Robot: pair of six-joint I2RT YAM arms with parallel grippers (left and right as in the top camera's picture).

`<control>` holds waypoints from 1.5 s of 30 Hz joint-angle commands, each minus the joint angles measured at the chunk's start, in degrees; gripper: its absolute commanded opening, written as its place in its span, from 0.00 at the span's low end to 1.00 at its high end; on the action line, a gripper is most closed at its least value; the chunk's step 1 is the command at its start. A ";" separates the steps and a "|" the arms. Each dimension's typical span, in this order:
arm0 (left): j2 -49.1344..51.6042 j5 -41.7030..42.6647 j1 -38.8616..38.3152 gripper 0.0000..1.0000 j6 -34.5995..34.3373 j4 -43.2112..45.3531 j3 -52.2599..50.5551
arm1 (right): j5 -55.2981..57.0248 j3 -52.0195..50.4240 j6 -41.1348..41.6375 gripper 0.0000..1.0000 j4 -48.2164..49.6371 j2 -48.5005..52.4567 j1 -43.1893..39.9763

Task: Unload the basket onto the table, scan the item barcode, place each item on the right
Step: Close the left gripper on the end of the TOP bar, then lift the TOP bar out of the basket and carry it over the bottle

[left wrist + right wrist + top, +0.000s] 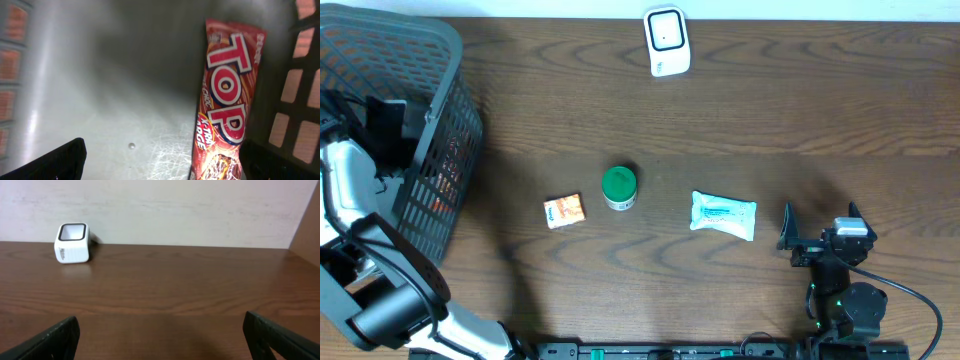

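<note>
Overhead: even, moderate light, sharp. Soft shadows lay on table [740,130] right of basket [430,150]. Left wrist: dim, partly blurred; pale glare on basket floor, snack wrapper [227,100] sharp. Right wrist: bright, wall [190,210] slightly washed, bottom corners dark.

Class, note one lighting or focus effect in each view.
Overhead: even light, soft shadow beside the basket. Left wrist: glare on the basket floor beside the TOP wrapper, mesh blurred. Right wrist: scanner sharp, right fingers dark, out of focus.

Red wrapper [225,100]; green jar lid [619,183]; white scanner [667,40].
</note>
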 commanded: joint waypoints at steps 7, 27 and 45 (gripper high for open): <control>2.40 5.84 -0.13 0.98 1.86 -2.34 1.01 | 0.57 -0.20 0.96 0.99 -0.09 -0.13 -0.50; 10.82 8.50 -0.13 1.00 1.40 -1.20 1.01 | 0.55 -0.20 0.96 0.99 -0.09 -0.13 -0.52; -1.86 -9.99 -0.13 0.08 -8.07 1.11 3.04 | 0.57 -0.20 0.96 0.99 -0.09 -0.13 -0.50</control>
